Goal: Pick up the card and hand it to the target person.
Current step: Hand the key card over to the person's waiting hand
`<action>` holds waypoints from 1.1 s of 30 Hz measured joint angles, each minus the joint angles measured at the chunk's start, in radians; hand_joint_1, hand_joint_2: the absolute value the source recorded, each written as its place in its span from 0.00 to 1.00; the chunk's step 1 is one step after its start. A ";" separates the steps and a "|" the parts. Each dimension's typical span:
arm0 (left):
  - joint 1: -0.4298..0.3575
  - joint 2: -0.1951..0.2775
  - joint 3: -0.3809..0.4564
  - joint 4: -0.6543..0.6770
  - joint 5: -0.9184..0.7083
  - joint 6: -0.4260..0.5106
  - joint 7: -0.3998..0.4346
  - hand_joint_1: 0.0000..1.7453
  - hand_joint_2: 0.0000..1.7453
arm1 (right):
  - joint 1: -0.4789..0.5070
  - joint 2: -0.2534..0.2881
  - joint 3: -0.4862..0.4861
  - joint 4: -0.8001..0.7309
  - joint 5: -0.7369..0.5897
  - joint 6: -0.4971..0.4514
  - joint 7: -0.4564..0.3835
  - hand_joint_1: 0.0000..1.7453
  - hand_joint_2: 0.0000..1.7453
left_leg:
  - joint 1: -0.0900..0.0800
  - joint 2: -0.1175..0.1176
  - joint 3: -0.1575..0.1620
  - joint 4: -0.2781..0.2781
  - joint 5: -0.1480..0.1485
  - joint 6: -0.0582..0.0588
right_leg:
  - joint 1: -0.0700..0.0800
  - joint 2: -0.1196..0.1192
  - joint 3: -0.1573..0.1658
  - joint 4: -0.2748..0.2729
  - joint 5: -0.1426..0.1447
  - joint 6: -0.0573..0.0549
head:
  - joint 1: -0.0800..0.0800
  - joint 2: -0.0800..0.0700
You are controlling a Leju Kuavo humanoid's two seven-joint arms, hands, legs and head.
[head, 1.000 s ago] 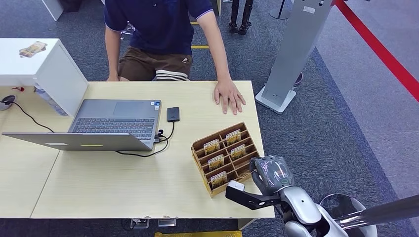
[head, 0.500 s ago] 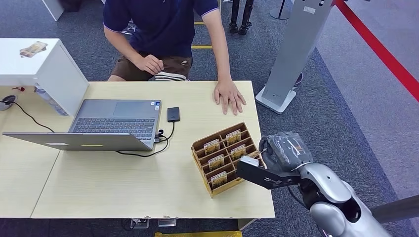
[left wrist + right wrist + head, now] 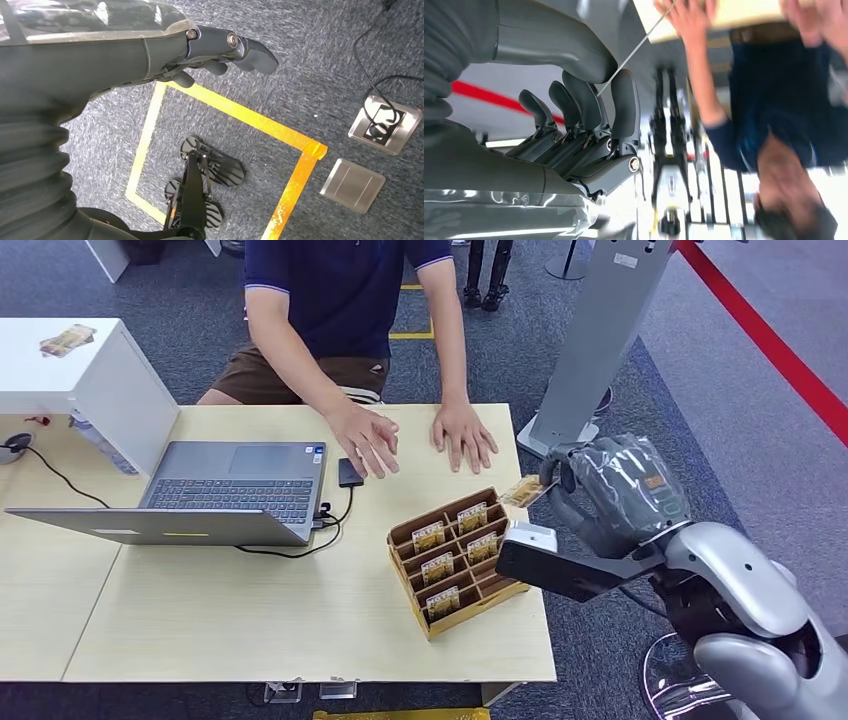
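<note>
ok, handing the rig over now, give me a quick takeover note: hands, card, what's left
Right hand pinches a small yellowish printed card above the table's right edge, past the brown wooden compartment card rack.
Left hand hangs over the carpet, holding nothing.
One of the person's hands lies flat on the pale wooden table, the other reaches out over it.
Done: card picked.
Left: carry it to the person and release it.
</note>
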 joint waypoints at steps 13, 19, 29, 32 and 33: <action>-0.016 -0.007 -0.038 0.000 0.010 -0.003 -0.016 0.00 1.00 | -0.013 0.162 0.040 0.337 0.152 -0.625 -0.304 0.86 1.00 | 0.000 0.000 -0.001 0.000 0.000 0.000 | 0.000 -0.001 0.000 0.000 0.000 0.000 | 0.000 0.000; -0.015 -0.007 -0.049 0.000 0.014 -0.005 -0.019 0.00 1.00 | -0.010 0.200 0.042 0.441 0.142 -0.640 -0.301 0.86 1.00 | 0.000 0.000 -0.001 0.000 0.000 0.000 | 0.000 -0.001 -0.001 0.000 0.000 0.000 | 0.000 0.000; -0.013 -0.007 -0.060 0.000 0.014 -0.010 -0.033 0.00 1.00 | -0.010 0.224 0.054 0.515 0.177 -0.638 -0.282 0.22 1.00 | 0.000 0.000 -0.001 0.000 0.000 0.000 | 0.000 -0.001 -0.001 0.000 0.000 0.000 | 0.000 0.000; -0.013 -0.007 -0.067 0.000 0.012 -0.014 -0.039 0.00 0.75 | -0.010 0.228 0.060 0.527 0.180 -0.638 -0.279 0.00 1.00 | 0.000 0.000 -0.001 0.000 0.000 0.000 | 0.000 -0.001 -0.001 0.000 0.000 0.000 | 0.000 0.000; -0.013 -0.007 -0.069 0.000 0.013 -0.019 -0.041 0.00 0.50 | -0.010 0.229 0.062 0.530 0.180 -0.638 -0.278 0.00 1.00 | 0.000 0.000 -0.001 0.000 0.000 0.000 | 0.000 -0.001 -0.001 0.000 0.000 0.000 | 0.000 0.000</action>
